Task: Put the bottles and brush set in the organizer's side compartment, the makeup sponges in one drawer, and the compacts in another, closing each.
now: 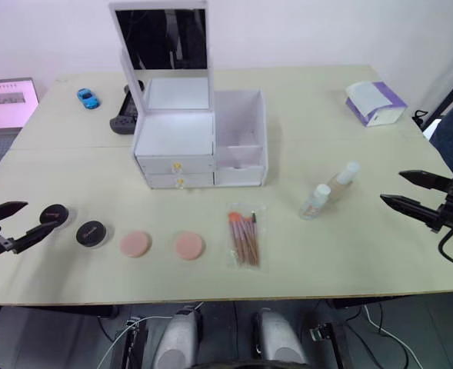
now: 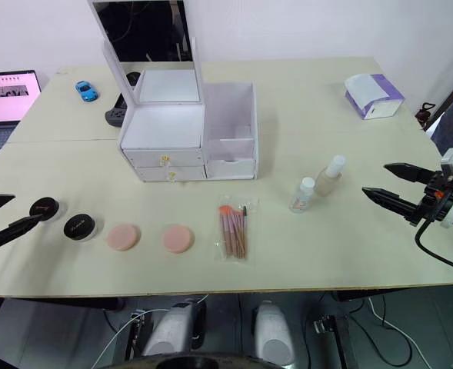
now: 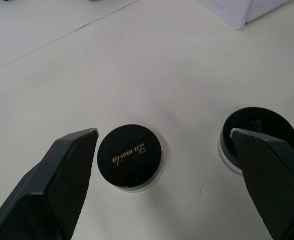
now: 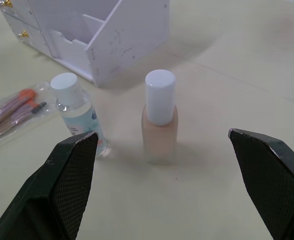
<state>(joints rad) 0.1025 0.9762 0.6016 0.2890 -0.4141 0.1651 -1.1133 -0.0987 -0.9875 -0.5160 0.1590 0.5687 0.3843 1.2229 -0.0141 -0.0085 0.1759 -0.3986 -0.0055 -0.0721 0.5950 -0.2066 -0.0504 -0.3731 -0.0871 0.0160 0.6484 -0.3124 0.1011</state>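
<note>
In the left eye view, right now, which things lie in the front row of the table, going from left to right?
Left gripper → first compact → second compact → first makeup sponge → second makeup sponge → brush set → clear bottle → beige bottle → right gripper.

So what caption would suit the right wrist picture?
Open right gripper facing two upright bottles, white organizer behind.

My left gripper sits just left of two compacts; sponges and brush set lie further right. Ahead of my right gripper stand two bottles, the organizer behind them.
</note>
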